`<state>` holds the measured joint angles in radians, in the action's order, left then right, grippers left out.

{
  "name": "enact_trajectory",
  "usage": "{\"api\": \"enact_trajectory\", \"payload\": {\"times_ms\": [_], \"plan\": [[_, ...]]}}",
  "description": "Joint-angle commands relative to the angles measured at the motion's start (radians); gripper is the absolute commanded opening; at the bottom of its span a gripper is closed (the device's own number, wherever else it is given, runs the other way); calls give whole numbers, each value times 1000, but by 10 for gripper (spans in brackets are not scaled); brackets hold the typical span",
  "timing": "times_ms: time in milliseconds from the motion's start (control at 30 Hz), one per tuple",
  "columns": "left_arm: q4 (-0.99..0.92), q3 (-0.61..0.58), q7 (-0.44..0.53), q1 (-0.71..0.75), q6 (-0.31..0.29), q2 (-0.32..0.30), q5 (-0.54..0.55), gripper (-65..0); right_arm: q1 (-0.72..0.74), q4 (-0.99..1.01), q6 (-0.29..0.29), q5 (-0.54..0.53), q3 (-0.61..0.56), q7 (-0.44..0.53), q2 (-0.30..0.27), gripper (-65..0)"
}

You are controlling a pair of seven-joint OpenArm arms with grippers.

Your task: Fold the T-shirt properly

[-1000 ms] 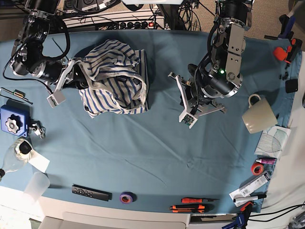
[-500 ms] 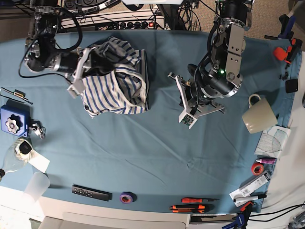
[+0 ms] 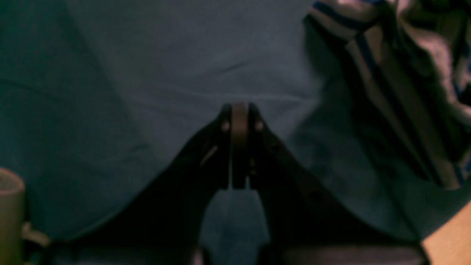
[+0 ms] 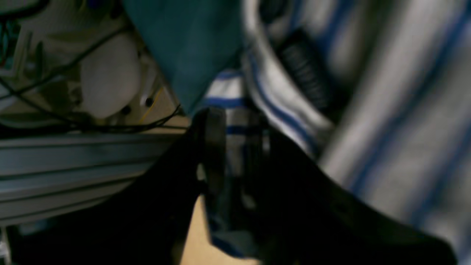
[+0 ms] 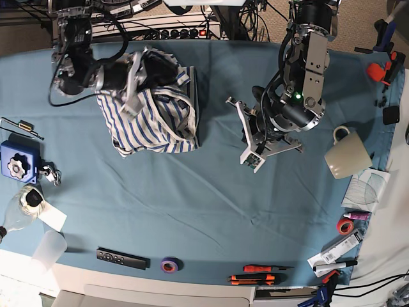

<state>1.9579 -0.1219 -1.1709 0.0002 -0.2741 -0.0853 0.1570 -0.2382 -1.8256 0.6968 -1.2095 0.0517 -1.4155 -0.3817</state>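
The white T-shirt with thin blue stripes [image 5: 156, 115] lies bunched on the teal tablecloth [image 5: 204, 204] at the back left. My right gripper [image 5: 140, 65] is shut on a striped fold of it near the far table edge. The right wrist view shows the cloth pinched between the fingers of that gripper [image 4: 235, 129], with more of the shirt [image 4: 386, 110] to their right. My left gripper [image 5: 232, 103] is shut and empty, just right of the shirt. In the left wrist view that gripper [image 3: 239, 121] hovers over bare tablecloth, with the shirt [image 3: 386, 66] at the upper right.
A beige mug [image 5: 346, 155] stands right of the left arm and shows in its wrist view [image 3: 11, 209]. A remote [image 5: 121, 258], a tape roll [image 5: 169, 264] and tools [image 5: 255, 274] lie along the front edge. A blue device [image 5: 16, 163] and a bottle [image 5: 22, 208] sit at the left.
My right arm has swung toward the back and to the right, carrying the gripped shirt edge level across the bundle. The left arm has not moved.
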Motion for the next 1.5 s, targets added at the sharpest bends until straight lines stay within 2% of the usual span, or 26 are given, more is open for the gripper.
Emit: {"api": "enact_trajectory", "payload": {"times_ms": [0,267,433,533,700,1067,1200,1467], "plan": [[20,16,18,-14,0,1,-13,-650,19,-28,1,-27,35,19,-11,-525],[20,192,18,-13,4,-3,-7,-650,47,-35,1,-23,315,19,-11,-525],[20,281,15,12,3,-68,127,-650,47,-35,1,-20,451,19,-11,-525],[23,309,-6,51,-16,-111,170,-650,46,-35,1,-21,499,19,-11,-525],[69,348,-13,134,-14,-154,210,-650,44,-35,1,-21,511,19,-11,-525],[265,451,1,343,-10,-153,226,-650,-8,-35,1,-2,511,19,-8,-525],[277,477,20,381,13,-153,226,-650,-11,-35,1,-1,511,19,-8,-525],[278,483,2,402,15,-153,225,-650,-17,-35,1,22,511,19,-9,-525]]}}
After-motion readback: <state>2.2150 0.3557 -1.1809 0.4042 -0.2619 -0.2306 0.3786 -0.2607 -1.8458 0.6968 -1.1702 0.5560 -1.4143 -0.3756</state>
